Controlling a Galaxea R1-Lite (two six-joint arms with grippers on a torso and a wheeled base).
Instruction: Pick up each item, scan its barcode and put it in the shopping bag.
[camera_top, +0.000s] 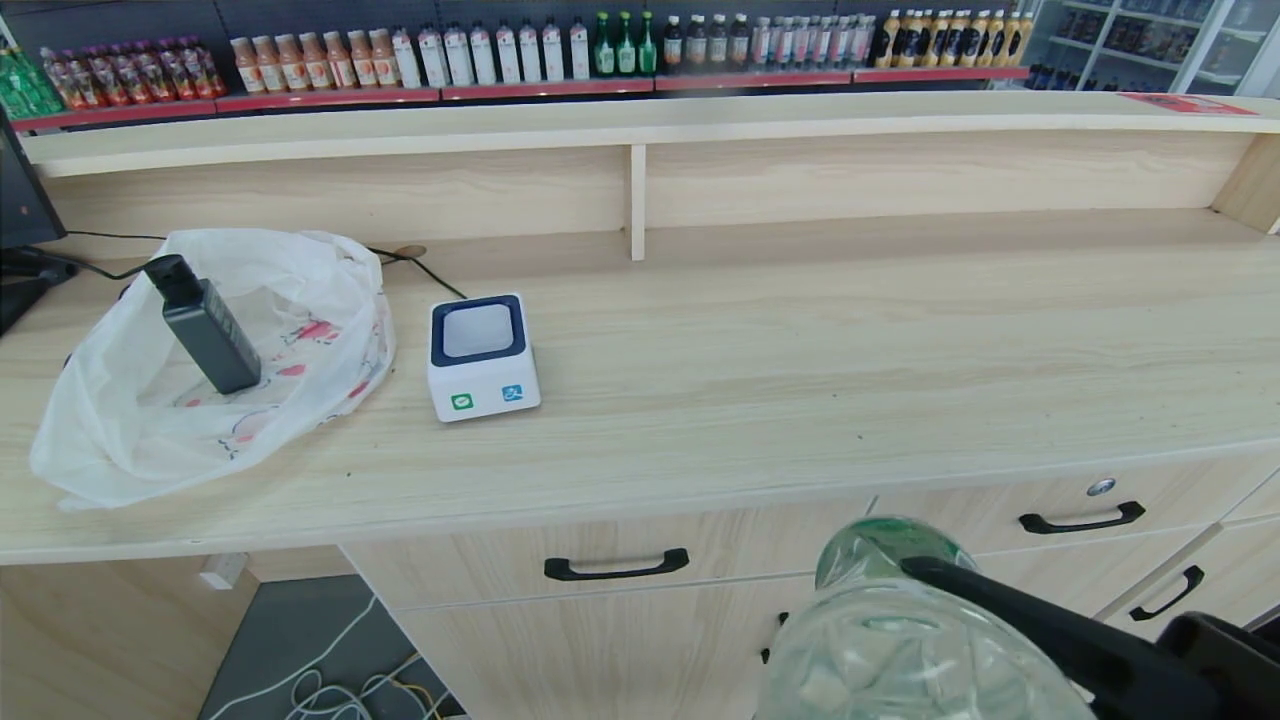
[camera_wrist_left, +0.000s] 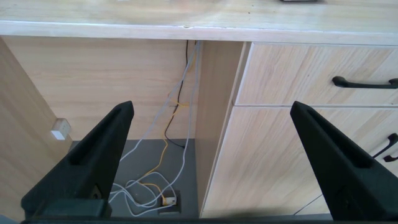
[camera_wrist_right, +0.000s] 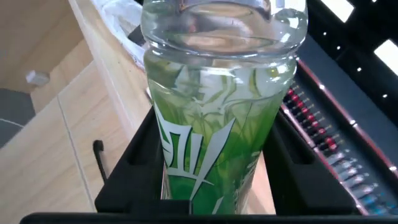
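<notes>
1. Clamping a clear bottle (camera_wrist_right: 217, 93) w/ a green label from both sides, the right gripper's (camera_wrist_right: 214, 186) black fingers (camera_wrist_right: 134, 165) are pressing against its body, and the bottle is filling the gap betw. them.
2. The bottle is hanging off the counter (camera_top: 850, 350), on the near side at the robot's right. In the head view it is showing low down in front of the drawer fronts, w/ one dark finger lying across it.
3. The left gripper's (camera_wrist_left: 211, 165) fingers (camera_wrist_left: 87, 165) are standing wide apart and holding nothing.
4. The left gripper is hanging below the counter's edge, facing the cabinet front and the open bay beside it. Loose cables (camera_wrist_left: 155, 186) are lying on the floor there.
5. The shopping bag (camera_top: 340, 300), thin white plastic w/ red print, is lying open on the counter at the robot's left, well apart from the bottle.
6. A dark grey item (camera_top: 205, 325) w/ a black top is leaning tilted inside the bag, its base resting on the bag's bottom.
7. The scanner (camera_top: 482, 355), a white box w/ a dark blue frame round its window, is sitting just beside the bag on the bag's right, w/ a narrow gap betw. them. A black lead (camera_top: 430, 275) is running from behind it toward the counter's back.
8. Black handles (camera_top: 616, 568) are showing on the drawers under the counter.
9. Rows of drink bottles (camera_top: 600, 45) are standing on shelves behind the counter's raised back ledge.
</notes>
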